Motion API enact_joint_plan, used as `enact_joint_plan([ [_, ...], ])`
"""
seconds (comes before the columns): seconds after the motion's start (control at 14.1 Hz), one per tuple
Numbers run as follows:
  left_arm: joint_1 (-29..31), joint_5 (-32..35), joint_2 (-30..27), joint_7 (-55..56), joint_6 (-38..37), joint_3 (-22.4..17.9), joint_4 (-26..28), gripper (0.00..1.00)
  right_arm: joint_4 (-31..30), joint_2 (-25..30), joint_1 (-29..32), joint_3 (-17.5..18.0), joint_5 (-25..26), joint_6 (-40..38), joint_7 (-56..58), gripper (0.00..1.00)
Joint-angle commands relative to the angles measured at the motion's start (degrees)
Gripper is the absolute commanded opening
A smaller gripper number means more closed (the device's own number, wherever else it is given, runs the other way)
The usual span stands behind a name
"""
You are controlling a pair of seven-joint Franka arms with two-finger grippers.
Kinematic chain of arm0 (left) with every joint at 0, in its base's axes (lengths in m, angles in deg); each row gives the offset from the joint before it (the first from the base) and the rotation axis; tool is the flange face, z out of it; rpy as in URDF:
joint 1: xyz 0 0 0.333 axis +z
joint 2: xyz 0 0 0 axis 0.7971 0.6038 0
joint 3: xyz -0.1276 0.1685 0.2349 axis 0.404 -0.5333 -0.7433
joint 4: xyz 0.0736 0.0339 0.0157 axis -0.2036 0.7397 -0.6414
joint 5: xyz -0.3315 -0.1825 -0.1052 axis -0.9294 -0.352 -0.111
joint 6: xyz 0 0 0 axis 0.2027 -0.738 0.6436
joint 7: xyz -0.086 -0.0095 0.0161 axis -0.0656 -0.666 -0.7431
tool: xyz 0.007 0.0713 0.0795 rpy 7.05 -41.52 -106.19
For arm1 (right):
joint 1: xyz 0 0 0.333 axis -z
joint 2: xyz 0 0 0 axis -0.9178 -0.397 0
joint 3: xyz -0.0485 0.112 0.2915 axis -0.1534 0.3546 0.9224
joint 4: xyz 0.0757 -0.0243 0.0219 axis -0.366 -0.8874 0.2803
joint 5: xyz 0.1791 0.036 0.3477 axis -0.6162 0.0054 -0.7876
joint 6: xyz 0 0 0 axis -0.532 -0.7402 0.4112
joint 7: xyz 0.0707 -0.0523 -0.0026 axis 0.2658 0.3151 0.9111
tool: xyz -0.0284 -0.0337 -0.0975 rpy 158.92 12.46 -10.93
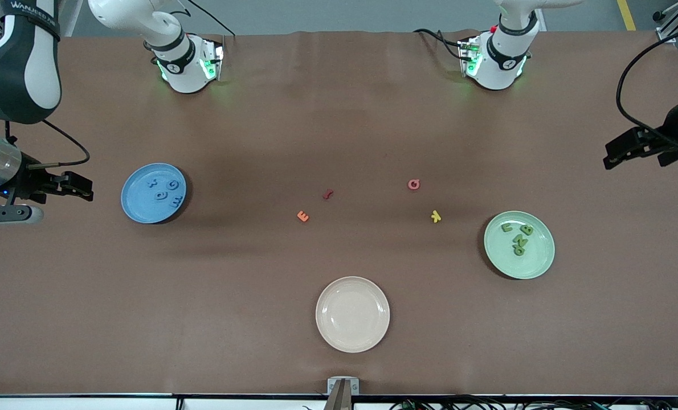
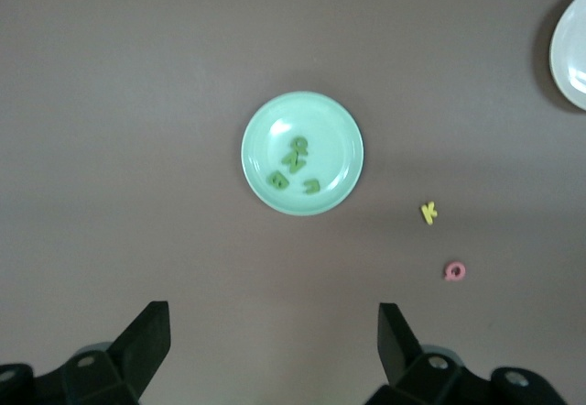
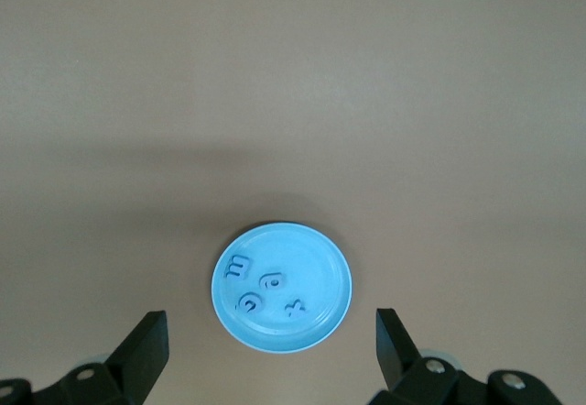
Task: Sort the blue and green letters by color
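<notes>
Several blue letters [image 1: 165, 191] lie on the blue plate [image 1: 137, 202] toward the right arm's end; the right wrist view shows them [image 3: 265, 288] on that plate [image 3: 316, 318]. Several green letters [image 1: 518, 239] lie on the green plate [image 1: 535, 265] toward the left arm's end, also seen in the left wrist view [image 2: 295, 165] on the plate [image 2: 339, 130]. My right gripper [image 1: 80, 188] is open and empty, high beside the blue plate at the table's end. My left gripper [image 1: 615, 154] is open and empty, high near the table's other end.
An orange letter [image 1: 302, 216], a dark red letter [image 1: 327, 194], a pink letter [image 1: 413, 184] and a yellow letter [image 1: 436, 216] lie on the brown table between the plates. An empty cream plate [image 1: 352, 314] sits nearer the front camera.
</notes>
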Motion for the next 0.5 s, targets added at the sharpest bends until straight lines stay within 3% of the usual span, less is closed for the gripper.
enact_joint_plan([
  [0.0, -0.8, -1.2, -5.8, -0.9, 0.5, -1.0, 7.4, 1.0, 1.7, -0.6, 0.4, 0.0, -1.9, -3.1, -1.1, 1.0],
  [0.28, -0.1, -1.2, -14.7, -0.9, 3.4, -1.0, 16.0, 1.0, 3.1, -0.3, 1.2, -0.3, -4.2, -5.9, -1.2, 1.0],
  [0.43, 0.4, -1.3, -15.3, -2.0, 3.2, -1.0, 15.6, 1.0, 3.9, -0.2, 2.7, 0.4, -4.3, -6.2, -1.4, 1.0],
])
